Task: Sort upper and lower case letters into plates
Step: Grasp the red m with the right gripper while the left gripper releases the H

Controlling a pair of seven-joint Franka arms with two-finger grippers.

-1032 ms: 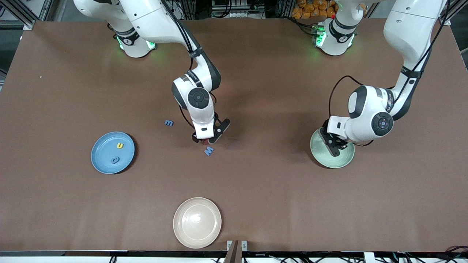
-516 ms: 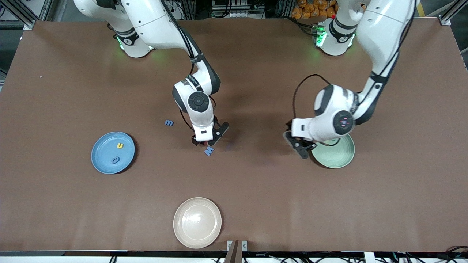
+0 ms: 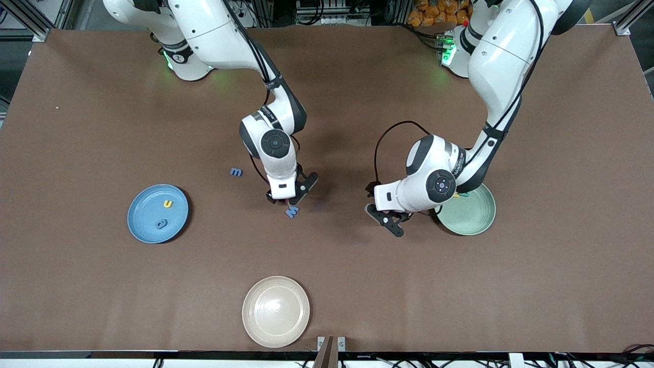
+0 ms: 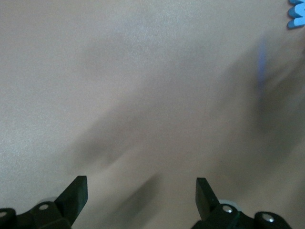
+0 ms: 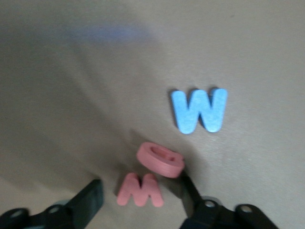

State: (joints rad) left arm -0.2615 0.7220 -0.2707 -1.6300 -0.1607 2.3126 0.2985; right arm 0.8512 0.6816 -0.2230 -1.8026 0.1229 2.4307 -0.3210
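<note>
1. Nearest the front camera, a cream-white plate (image 3: 276,311) lies on the brown desk (image 3: 102,286); it looks glossy, round and shallow, and holds nothing.
2. Farther up, the left tool (image 3: 388,221) hangs over bare desk beside the pale green plate (image 3: 472,217), its fingers wide apart and empty in its wrist view (image 4: 138,195). Part of that plate is hidden by the arm.
3. Toward the right arm's end lies the sky blue plate (image 3: 145,227), carrying a yellow letter (image 3: 167,204) and a blue letter (image 3: 161,223).
4. Near mid-desk the blue M-shaped letter (image 3: 292,210) lies flat, matte and foam-like (image 5: 199,110).
5. Just above it the right tool (image 3: 287,197) is set low over two pink-red letters: an m-shaped letter (image 5: 139,189) lying flat and a ring-shaped letter (image 5: 160,159) tilted up against one finger. The fingers stand apart, not clamped.
6. The grasp is best made on one thick piece only; the fingers should be centred on the ring-shaped letter's edges before closing, so the neighbour is not dragged.
7. Farther off, a small blue letter (image 3: 235,172) waits.
</note>
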